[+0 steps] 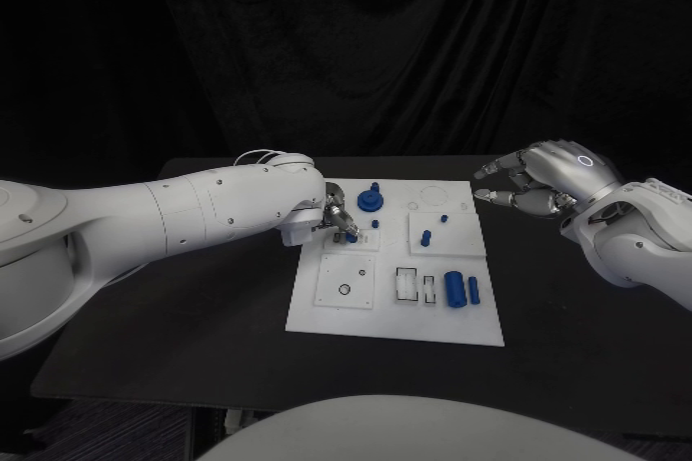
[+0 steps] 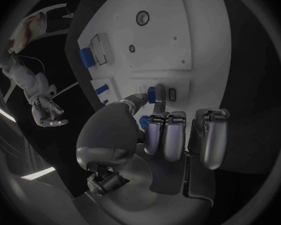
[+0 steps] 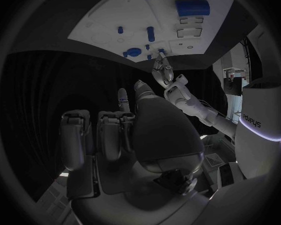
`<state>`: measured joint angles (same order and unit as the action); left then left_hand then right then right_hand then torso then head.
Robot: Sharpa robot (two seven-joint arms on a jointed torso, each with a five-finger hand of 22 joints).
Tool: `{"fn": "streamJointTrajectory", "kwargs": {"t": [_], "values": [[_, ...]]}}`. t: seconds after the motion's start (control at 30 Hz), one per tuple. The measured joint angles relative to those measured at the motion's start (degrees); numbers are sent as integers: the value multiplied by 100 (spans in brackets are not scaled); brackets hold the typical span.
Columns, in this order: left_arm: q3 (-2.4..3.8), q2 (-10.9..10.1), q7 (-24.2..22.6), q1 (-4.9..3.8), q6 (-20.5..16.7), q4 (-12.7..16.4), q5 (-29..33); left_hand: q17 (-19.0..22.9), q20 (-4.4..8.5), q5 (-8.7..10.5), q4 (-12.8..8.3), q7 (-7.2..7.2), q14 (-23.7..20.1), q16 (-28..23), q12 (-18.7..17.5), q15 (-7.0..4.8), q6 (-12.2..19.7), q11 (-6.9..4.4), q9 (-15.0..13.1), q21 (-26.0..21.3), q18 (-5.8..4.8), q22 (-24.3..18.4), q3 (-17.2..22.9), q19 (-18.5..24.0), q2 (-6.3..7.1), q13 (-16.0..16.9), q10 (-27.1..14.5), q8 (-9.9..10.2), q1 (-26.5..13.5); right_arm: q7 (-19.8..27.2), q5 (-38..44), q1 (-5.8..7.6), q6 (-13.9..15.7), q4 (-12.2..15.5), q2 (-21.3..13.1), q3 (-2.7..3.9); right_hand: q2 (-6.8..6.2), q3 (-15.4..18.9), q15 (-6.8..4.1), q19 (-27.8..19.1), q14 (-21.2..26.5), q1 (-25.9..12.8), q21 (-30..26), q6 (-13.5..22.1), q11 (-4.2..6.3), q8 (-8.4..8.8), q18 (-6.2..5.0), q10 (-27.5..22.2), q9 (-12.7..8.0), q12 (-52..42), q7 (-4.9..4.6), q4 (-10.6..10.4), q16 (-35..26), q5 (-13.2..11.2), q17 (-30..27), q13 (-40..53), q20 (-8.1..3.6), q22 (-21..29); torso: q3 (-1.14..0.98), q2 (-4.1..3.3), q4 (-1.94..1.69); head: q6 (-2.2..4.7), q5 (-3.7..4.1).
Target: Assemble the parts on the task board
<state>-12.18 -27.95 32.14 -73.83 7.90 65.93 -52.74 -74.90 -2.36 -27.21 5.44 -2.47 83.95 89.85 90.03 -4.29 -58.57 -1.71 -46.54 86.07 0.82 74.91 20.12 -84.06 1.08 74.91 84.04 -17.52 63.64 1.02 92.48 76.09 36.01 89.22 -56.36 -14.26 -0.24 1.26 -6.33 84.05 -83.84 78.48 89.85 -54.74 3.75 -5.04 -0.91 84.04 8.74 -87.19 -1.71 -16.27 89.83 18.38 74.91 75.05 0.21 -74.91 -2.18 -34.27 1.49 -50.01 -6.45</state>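
Silver fingers of my left hand [image 1: 335, 221] reach down onto the task board [image 1: 400, 316] at its far left part, pinching a small blue part [image 1: 351, 237] there; my right hand [image 1: 545, 179] hovers off the board's far right corner, fingers curled, holding nothing; more blue parts [image 1: 456, 288] lie on the board's near right.

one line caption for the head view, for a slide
Left hand works a small blue part on the white task board while the right hand hovers off its far right corner.
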Motion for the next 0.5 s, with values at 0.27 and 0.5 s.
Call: {"fn": "streamJointTrajectory", "kwargs": {"t": [0.27, 0.5], "values": [[1, 13, -1, 1, 0, -11, -2, 0, 0, 749, -30, 0, 0, 0, 0, 0, -1, 0, -120, -22, 0, 0, 30, 0, -25, 0, 0, 60, -149, -3, 0, 0, -8, 1, 6, 0, 0, 0, 0, 0, 0, 0, 0, 0, 0, 0, 0, 0, 0, 0, 0, 0, 0, 0, 0, 0, 0, 0, 0, 1, -1, 0, 3], [-5, 45, -5, 22, 9, -53, -2, 0, 0, 1585, 224, 13, 8, 0, 0, 8, -10, 31, -180, -52, 0, 0, -225, 0, -12, 0, -9, 204, -436, -6, 0, 0, -17, 1, 9, 0, 0, 0, 0, 0, 0, 0, 0, 0, 0, 0, 0, 0, -5, -1, 0, 0, 0, 0, 0, 1, 0, 0, 0, -1, -1, 0, -4]]}}
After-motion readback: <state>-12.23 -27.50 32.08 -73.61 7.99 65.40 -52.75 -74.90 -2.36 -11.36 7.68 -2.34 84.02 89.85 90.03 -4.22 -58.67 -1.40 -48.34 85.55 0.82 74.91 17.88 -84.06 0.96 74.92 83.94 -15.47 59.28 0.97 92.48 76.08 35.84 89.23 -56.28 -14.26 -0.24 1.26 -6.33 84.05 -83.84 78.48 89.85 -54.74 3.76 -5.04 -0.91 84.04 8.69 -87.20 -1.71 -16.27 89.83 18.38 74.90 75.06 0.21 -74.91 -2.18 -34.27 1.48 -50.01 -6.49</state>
